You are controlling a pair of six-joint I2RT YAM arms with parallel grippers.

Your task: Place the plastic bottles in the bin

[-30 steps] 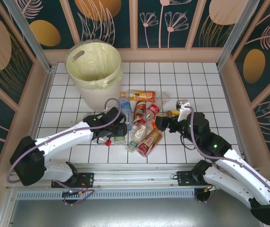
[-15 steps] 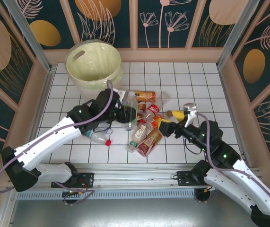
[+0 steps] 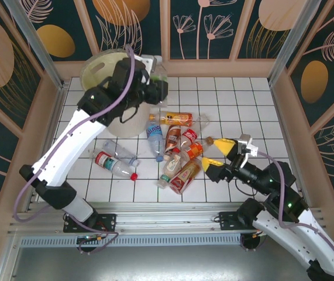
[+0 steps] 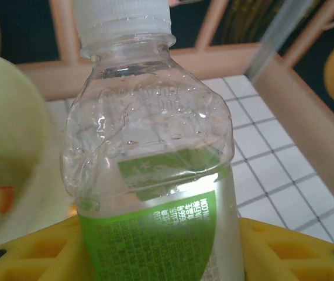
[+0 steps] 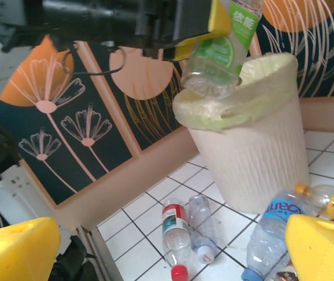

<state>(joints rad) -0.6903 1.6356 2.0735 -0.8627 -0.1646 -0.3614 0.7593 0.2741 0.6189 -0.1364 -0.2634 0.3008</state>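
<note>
The right end effector (image 3: pixel 216 155) is raised, its jaws wide apart with nothing in them. Just past its tips, a heap of plastic bottles (image 3: pixel 175 152) lies on the white tiled tabletop (image 3: pixel 243 99). Two more bottles (image 3: pixel 115 164) lie well apart from it, over on the left arm's side.

Farther back, the left end effector (image 3: pixel 150 88) is up high, partly closed around a green bottle (image 4: pixel 155 175). The bin (image 5: pixel 254 158) stands just below it, with a yellowish bag (image 5: pixel 213 111) folded over its rim.

This looks like the dropping step. Next, the bottle must sit right over the opening, then the jaws let go. I cannot tell what is inside the bin.
</note>
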